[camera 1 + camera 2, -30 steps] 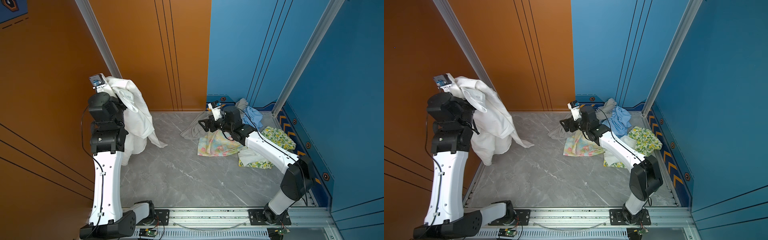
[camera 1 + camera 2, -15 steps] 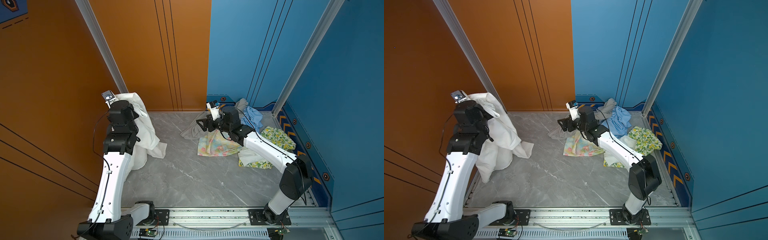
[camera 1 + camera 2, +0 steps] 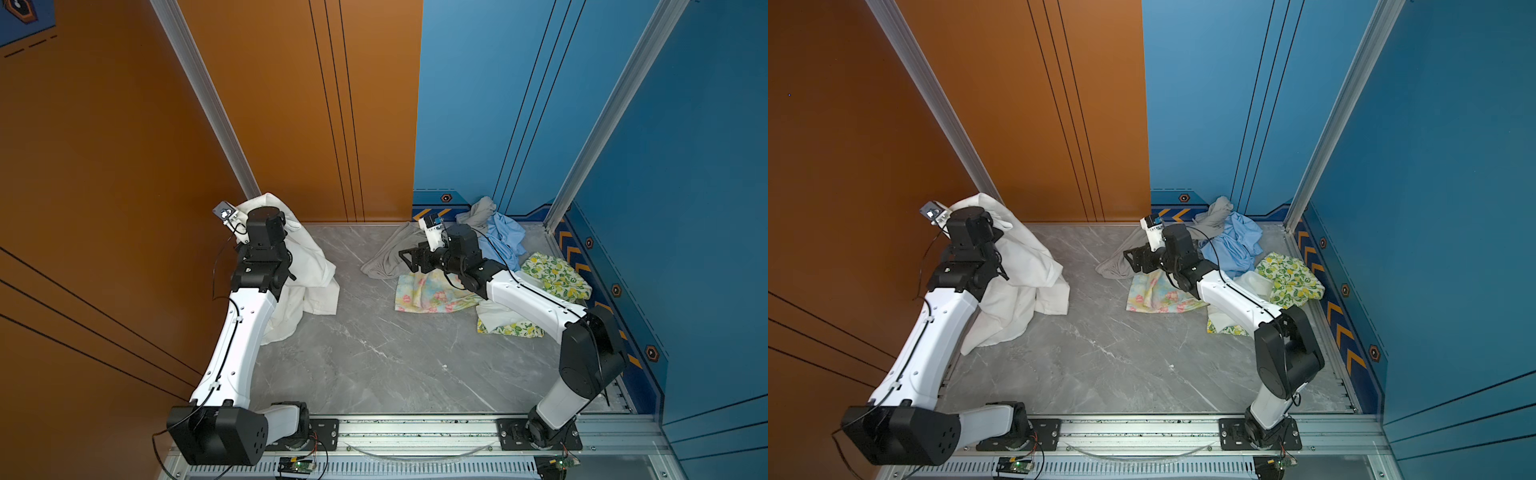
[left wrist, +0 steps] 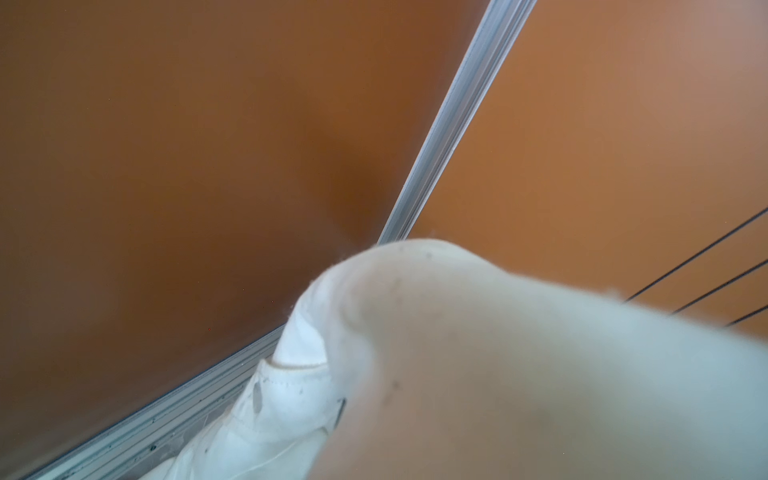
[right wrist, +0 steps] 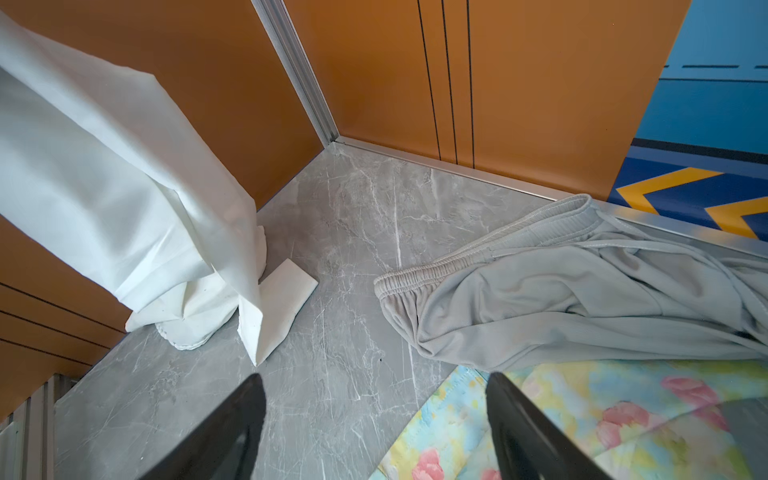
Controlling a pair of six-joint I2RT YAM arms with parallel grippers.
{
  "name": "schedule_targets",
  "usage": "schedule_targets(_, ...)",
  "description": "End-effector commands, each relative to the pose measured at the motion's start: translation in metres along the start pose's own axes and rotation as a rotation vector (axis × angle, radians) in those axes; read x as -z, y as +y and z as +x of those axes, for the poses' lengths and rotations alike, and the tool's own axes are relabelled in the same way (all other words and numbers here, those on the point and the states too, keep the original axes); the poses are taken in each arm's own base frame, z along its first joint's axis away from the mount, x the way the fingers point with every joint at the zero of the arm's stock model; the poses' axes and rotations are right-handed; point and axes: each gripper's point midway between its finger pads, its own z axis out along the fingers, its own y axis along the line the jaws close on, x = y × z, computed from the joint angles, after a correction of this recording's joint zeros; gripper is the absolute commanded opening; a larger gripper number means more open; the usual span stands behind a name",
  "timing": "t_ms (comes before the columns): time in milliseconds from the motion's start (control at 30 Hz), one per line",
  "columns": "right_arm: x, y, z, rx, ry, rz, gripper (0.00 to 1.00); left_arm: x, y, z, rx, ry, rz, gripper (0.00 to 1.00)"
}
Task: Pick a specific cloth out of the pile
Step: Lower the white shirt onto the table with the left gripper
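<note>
Against the orange wall on the left, a white shirt (image 3: 309, 266) is hanging from the left gripper, well apart from the pile (image 3: 505, 245).
Fabric is hiding the left jaws, which are pressing together on the shirt. That arm is coming down from a higher lift, so the shirt's lower half is now pooling on the grey floor (image 3: 374, 357). Across the floor, the right gripper (image 5: 374, 432) is hovering with jaws wide apart and empty, beside a grey garment (image 5: 582, 299). The picking-out is looking done, with only the setting down remaining.

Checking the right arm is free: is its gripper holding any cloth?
No, the right gripper stands open over the grey surface, nothing between its jaws.
</note>
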Motion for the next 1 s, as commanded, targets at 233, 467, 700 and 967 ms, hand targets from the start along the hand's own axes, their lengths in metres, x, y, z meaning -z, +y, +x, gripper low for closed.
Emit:
schedule_targets(233,0.012,0.009,-0.014,-0.033,-0.080,-0.054,0.83,0.016,0.077,0.072,0.132,0.093,-0.089,0.00)
schedule_targets(467,0.010,0.007,-0.010,-0.056,-0.093,-0.062,0.83,0.016,0.116,0.127,-0.045,0.177,-0.199,0.00)
schedule_targets(700,0.008,0.002,0.002,-0.062,-0.074,-0.049,0.83,0.000,0.130,0.160,-0.236,0.234,-0.295,0.00)
schedule_targets(967,0.011,-0.024,0.031,-0.022,-0.029,0.053,0.84,-0.027,0.119,0.215,-0.503,0.381,-0.311,0.00)
